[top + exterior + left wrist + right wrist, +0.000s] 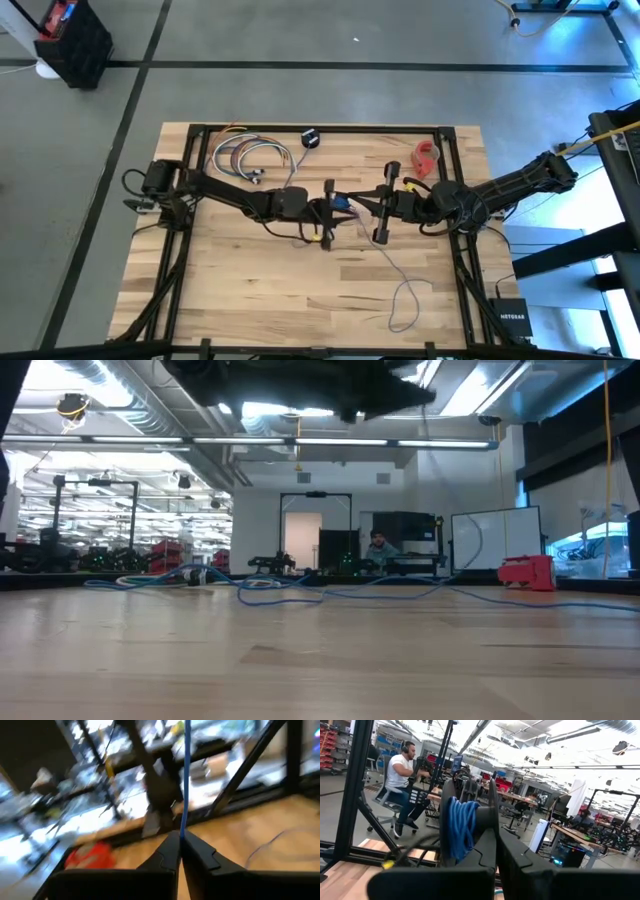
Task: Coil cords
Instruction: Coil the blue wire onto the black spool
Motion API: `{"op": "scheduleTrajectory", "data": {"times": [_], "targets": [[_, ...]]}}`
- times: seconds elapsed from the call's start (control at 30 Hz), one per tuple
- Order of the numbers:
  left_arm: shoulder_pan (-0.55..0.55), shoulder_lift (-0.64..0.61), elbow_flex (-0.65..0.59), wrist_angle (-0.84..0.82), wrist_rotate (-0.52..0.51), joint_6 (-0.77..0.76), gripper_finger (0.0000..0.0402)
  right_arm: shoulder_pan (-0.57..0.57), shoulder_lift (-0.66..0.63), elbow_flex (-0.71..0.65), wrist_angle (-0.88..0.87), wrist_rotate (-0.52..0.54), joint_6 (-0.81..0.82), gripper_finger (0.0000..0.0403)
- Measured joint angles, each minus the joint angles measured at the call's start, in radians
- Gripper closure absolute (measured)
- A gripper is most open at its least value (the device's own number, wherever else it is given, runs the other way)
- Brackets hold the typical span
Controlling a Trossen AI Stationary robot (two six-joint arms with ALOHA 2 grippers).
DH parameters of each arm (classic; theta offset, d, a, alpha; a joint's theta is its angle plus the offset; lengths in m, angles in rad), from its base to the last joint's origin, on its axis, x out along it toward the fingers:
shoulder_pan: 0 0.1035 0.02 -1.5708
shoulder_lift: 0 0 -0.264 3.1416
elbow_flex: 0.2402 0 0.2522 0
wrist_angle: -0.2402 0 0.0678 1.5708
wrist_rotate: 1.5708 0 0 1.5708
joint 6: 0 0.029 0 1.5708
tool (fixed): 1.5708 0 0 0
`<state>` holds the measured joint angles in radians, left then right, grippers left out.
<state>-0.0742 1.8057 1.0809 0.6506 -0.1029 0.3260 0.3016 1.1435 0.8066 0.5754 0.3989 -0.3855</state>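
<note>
Left gripper (179, 851) pinches the thin blue flexible cord (186, 780) taut for winding; right gripper (492, 851) clamps the blue coiled bundle (461, 827) above the wooden counter (250, 290).

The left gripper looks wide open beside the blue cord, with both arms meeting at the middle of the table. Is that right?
Not quite. The left gripper is shut on the cord; the left wrist view shows the blue strand pinched between its closed fingers. The rest holds: in the high view both arms meet mid-table, right gripper facing it.
</note>
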Motion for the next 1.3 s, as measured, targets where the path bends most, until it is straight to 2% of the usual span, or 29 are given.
{"op": "scheduleTrajectory", "data": {"times": [0.2,0.4,0.6,0.77,0.9,1.17,1.3], "targets": [[0.005,-0.081,0.000,-0.209,-0.139,0.051,0.0397,0.000,0.000,0.000,-0.013,0.001,0.000,0.0397],[0.002,-0.192,0.000,-0.478,-0.245,0.024,0.0393,0.000,0.000,0.000,-0.029,0.001,-0.019,0.0397],[0.021,-0.259,0.001,-0.684,-0.261,-0.024,0.0397,-0.001,0.000,0.000,-0.078,0.009,-0.064,0.0397],[0.054,-0.264,-0.002,-0.808,-0.270,-0.086,0.0390,-0.001,0.001,-0.001,-0.053,0.007,-0.064,0.0397],[0.075,-0.255,-0.003,-0.854,-0.271,-0.117,0.0396,0.000,0.000,0.001,-0.042,-0.008,-0.064,0.0397],[0.077,-0.275,-0.002,-0.844,-0.270,-0.126,0.0400,0.000,-0.001,0.001,-0.051,0.022,-0.064,0.0397],[0.081,-0.329,-0.002,-0.890,-0.270,-0.161,0.0400,0.000,-0.001,0.001,-0.135,0.048,-0.064,0.0397]]}}
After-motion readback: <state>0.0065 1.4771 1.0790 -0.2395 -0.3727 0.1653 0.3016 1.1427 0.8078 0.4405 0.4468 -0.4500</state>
